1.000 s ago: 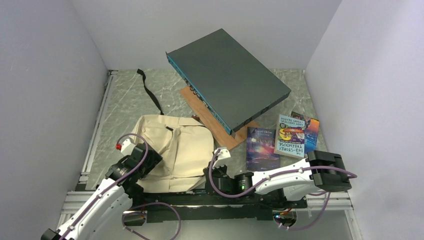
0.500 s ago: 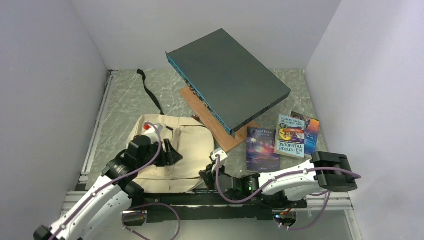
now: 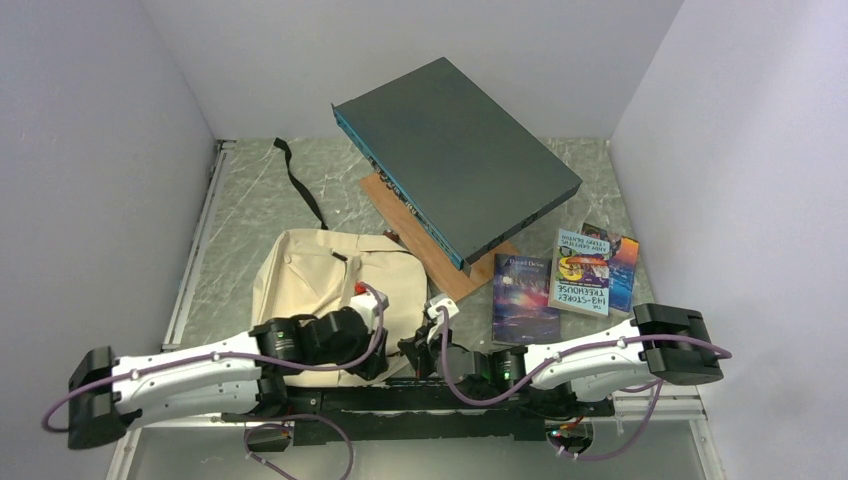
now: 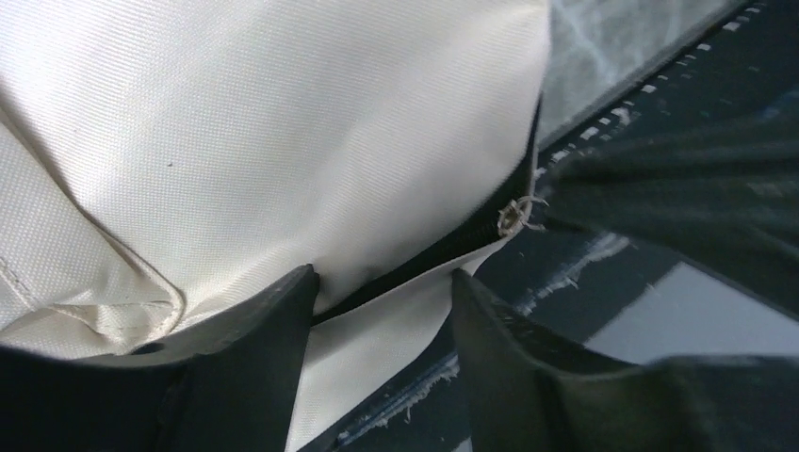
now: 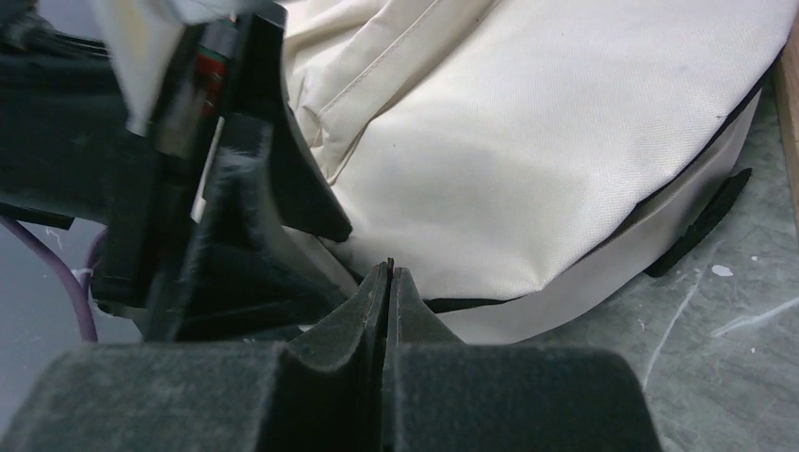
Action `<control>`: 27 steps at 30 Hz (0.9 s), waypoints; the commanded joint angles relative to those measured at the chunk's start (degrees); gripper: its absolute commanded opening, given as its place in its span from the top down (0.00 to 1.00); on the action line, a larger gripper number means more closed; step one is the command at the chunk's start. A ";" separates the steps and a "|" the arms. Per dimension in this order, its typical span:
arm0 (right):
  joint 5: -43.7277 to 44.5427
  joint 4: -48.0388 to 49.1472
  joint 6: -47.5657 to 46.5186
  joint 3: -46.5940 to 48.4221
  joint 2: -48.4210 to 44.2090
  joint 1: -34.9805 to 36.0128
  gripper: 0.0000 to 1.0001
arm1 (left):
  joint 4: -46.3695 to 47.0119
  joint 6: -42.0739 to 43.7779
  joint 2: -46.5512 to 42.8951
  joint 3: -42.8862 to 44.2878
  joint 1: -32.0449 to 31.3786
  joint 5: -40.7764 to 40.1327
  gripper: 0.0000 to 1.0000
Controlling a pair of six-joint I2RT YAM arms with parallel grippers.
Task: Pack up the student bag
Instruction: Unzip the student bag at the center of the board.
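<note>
Cream canvas student bag (image 3: 320,275) is lying by the counter's near edge, left of centre. Left gripper (image 4: 382,287) is straddling its zipper seam (image 4: 424,259), jaws parted. Right gripper (image 5: 388,278) is sitting beside the bag, jaws pressed together, grasp indeterminable.

Left gripper (image 3: 383,358) swung off the left side of the student bag (image 3: 310,275), crossed over the top, and it's now down low at the near right corner, I think right at the seam.

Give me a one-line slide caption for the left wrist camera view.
Left gripper open astride the black zipper at the edge of the cream student bag.
</note>
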 commanded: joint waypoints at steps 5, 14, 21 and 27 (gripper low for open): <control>3.59 -1.23 2.08 -0.33 -3.41 -0.19 1.00 | -4.43 -10.16 11.19 3.46 -3.51 -15.35 0.82; 9.20 -10.42 6.38 -6.18 -17.74 -5.34 1.00 | -7.20 -15.30 4.19 -2.11 -3.70 -16.06 1.00; 3.07 -8.34 -2.60 -11.11 -27.16 -14.26 1.00 | -7.23 -15.45 -7.22 -6.09 -3.76 -13.87 1.00; -11.22 1.71 -11.60 -10.75 -24.03 -14.26 1.00 | 2.60 -6.48 -17.22 -7.61 -3.69 -5.75 0.78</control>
